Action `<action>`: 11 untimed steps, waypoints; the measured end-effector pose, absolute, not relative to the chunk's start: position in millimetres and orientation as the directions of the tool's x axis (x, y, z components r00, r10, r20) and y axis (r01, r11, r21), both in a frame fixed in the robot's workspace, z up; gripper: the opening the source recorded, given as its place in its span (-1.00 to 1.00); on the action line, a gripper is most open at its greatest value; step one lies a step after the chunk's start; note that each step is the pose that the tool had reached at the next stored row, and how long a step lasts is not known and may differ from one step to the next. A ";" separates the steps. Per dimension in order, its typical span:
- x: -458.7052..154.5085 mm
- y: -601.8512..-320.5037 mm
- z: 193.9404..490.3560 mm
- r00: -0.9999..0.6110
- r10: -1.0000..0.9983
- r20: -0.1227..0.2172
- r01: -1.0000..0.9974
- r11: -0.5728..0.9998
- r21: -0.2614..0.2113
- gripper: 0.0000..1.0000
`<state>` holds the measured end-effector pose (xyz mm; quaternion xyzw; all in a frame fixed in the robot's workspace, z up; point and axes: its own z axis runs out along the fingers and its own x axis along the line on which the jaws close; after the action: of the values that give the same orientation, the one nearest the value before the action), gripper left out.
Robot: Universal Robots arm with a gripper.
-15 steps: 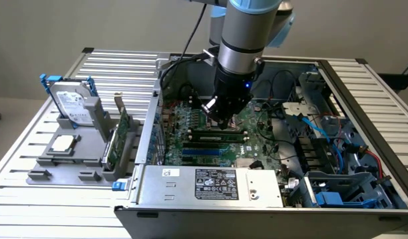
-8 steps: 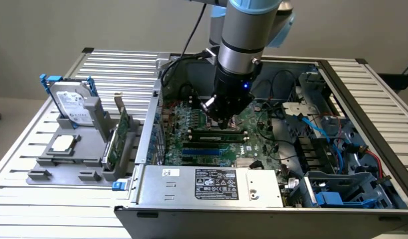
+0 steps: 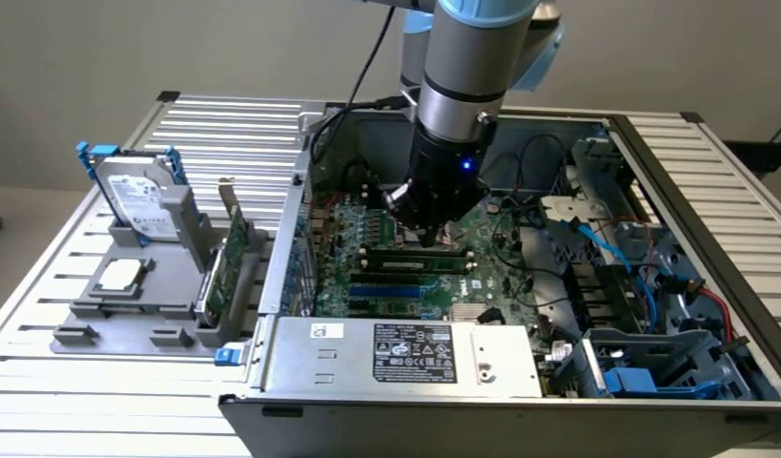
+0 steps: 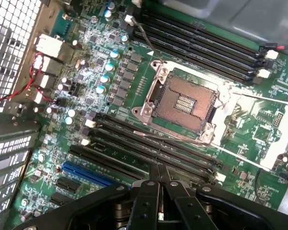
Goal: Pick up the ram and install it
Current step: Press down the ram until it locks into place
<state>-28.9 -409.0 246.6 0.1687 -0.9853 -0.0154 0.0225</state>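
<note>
Your gripper [image 3: 427, 232], fingers clenched together, hovers inside the open computer case [image 3: 518, 382] above the ram [image 3: 416, 259] seated near the CPU socket [image 4: 185, 103].

- Exterior view: set high and off to one side, looking down at an angle on the open computer case [image 3: 518, 286] lying on the slatted surface [image 3: 59, 382]; moderate distance.
- Wrist view: close above the motherboard [image 4: 110, 86], facing down past the hand [image 4: 159, 184].
- Shared: motherboard, memory slots [image 4: 149, 148], hand [image 3: 431, 234].
</note>
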 end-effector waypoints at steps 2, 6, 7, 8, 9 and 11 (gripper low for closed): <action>-28.9 -409.0 246.6 -0.951 -0.307 0.039 -0.305 0.951 0.038 -0.79; -28.9 -409.0 246.6 -0.967 -0.253 0.039 -0.252 0.967 0.037 -0.79; -28.9 -409.0 246.6 -0.970 -0.239 0.039 -0.237 0.971 0.037 -0.79; -28.8 -409.0 246.6 -0.974 -0.225 0.039 -0.224 0.974 0.037 -0.79; -28.9 -409.0 246.6 -0.977 -0.212 0.039 -0.210 0.977 0.037 -0.79; -28.9 -409.0 246.6 -0.982 -0.184 0.039 -0.183 0.982 0.037 -0.79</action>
<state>-28.9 -409.0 246.6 0.0921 -0.9954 -0.0167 0.0213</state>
